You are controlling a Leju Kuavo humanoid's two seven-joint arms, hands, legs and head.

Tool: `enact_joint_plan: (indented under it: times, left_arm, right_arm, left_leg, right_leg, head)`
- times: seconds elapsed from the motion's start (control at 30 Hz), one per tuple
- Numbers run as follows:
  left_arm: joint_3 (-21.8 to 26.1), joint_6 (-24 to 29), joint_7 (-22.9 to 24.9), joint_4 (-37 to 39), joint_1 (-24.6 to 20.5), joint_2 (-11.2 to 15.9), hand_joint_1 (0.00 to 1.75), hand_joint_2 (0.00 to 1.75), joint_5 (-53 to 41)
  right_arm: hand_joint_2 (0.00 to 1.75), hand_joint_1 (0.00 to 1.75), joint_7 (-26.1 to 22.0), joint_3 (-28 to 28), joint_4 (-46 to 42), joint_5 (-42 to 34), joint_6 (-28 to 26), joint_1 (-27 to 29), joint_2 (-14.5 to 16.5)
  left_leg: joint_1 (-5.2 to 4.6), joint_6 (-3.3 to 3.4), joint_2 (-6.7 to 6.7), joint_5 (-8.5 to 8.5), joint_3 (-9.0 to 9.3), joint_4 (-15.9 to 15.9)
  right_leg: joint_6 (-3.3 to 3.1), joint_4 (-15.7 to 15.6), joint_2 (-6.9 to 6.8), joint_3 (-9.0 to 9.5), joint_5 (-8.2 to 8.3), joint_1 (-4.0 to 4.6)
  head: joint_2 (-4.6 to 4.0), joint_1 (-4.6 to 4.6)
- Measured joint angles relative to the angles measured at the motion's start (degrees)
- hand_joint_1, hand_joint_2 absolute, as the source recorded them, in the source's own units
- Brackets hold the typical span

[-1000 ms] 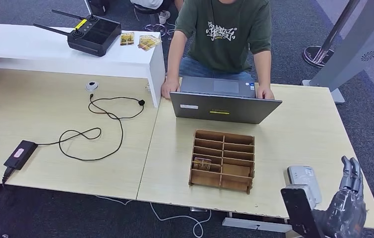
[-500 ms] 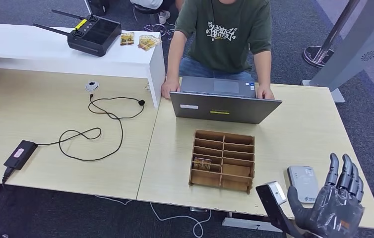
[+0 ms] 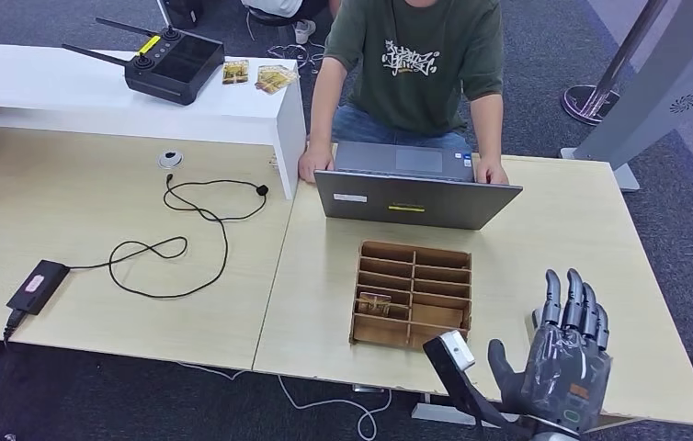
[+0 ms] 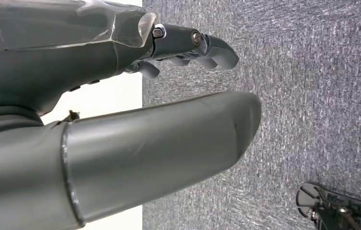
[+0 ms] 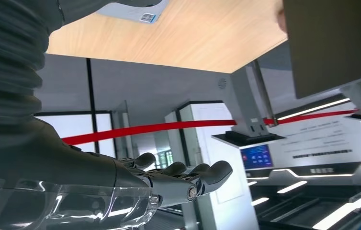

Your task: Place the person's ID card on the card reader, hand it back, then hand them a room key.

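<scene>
- My right hand hovers empty, fingers spread, at the near right table edge.
- I'd reach far toward the person and wait for the ID card.
- Left hand: empty, over the floor.

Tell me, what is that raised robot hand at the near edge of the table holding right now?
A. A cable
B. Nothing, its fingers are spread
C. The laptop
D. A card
B: the right hand is raised above the near table edge with its fingers apart and nothing in them; the laptop sits farther back, in front of the person.
</scene>
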Motion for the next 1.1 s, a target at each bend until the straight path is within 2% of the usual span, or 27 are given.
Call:
enact_joint_plan:
  times: [0.1, 0.33, 0.67, 1.1]
  left_arm:
    - [0.01, 0.01, 0.11, 0.0, -0.03, 0.01, 0.0, 0.0, 0.07]
    - [0.01, 0.26, 0.45, 0.0, -0.15, 0.02, 0.0, 0.0, 0.1]
    - [0.01, 0.5, 0.73, 0.0, -0.44, 0.09, 0.0, 0.0, -0.21]
    - [0.01, 0.55, 0.91, 0.03, -0.58, 0.15, 0.0, 0.0, -0.41]
  right_arm:
    - [1.75, 0.0, -1.27, 0.07, 0.01, -0.01, 0.08, 0.31, 0.01]
    - [1.75, 0.0, -0.85, 2.14, -0.54, -0.01, 2.36, 1.75, 0.03]
    - [1.75, 0.0, -5.35, 6.32, 0.19, -0.04, 2.09, 3.39, 1.31]
    - [1.75, 0.0, -7.88, 9.99, 5.97, -0.37, -0.94, -0.85, 1.83]
  left_leg:
    - [0.02, -0.02, 0.0, -0.02, 0.0, 0.0]
    - [0.01, -0.03, 0.01, -0.02, -0.01, 0.0]
    - [0.02, -0.03, 0.02, -0.02, -0.01, 0.0]
    - [0.02, -0.03, 0.05, -0.02, 0.0, 0.0]
  right_leg:
    - [-0.03, 0.0, 0.0, 0.0, -0.03, 0.02]
    - [-0.03, 0.0, 0.0, 0.0, -0.03, 0.02]
    - [-0.04, 0.0, 0.01, 0.0, -0.03, 0.02]
    - [-0.04, 0.0, 0.03, 0.0, -0.03, 0.02]
  head:
    - [-0.01, 0.01]
    - [-0.02, 0.02]
    - [-0.02, 0.01]
    - [-0.01, 0.03]
